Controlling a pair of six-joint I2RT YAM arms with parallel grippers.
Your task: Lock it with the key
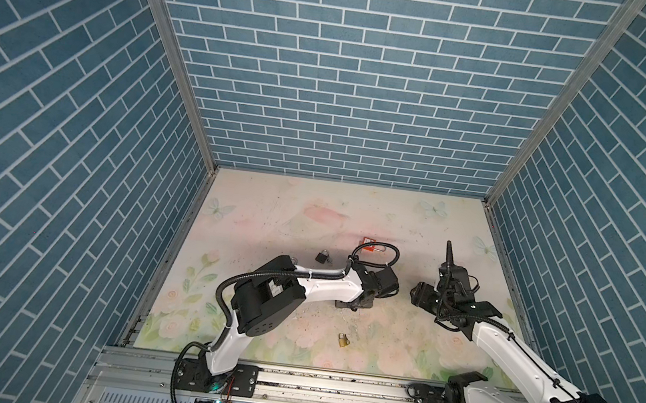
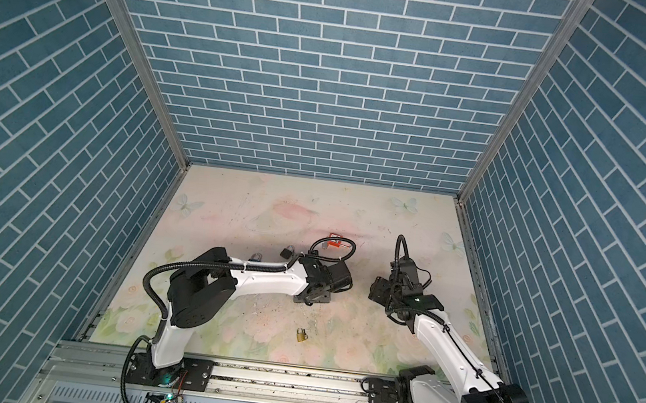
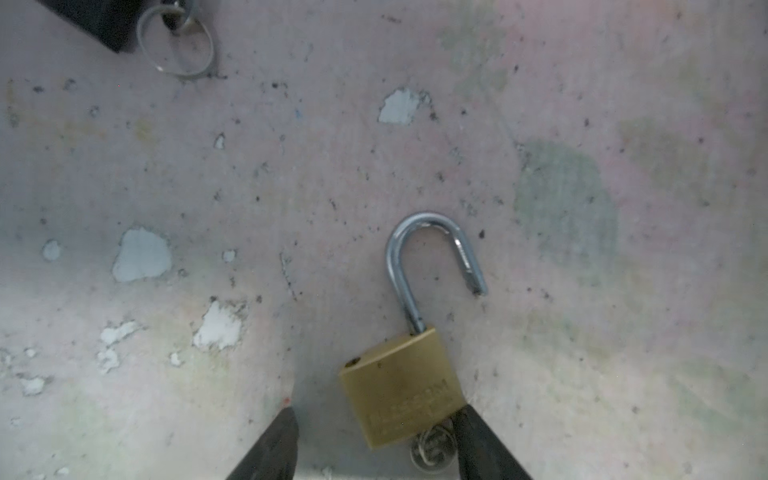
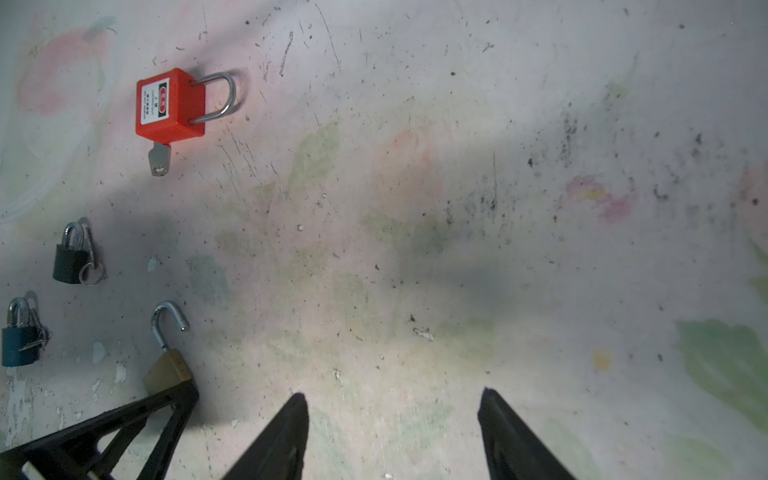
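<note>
Both sets stand released: the left jaws straddle the open-shackled brass padlock point(image 3: 401, 395) near the counter's point(image 1: 311, 218) middle, and the right jaws hang empty between it and the right edge.

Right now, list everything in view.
open padlock: 1, brass, mid-table, within the left end effector
front padlock: 1, brass, near the rail
red padlock: 1, red, towards the back
key: 1, silver, in red padlock
black padlock: 1, black, left of red padlock
blue padlock: 1, blue, left of black padlock
table: 1, floral, under everything
walls: 3, blue brick, around table
rail: 1, silver, front edge
left end effector: 1, black, open around open padlock
right end effector: 1, black, open, empty, right of middle
</note>
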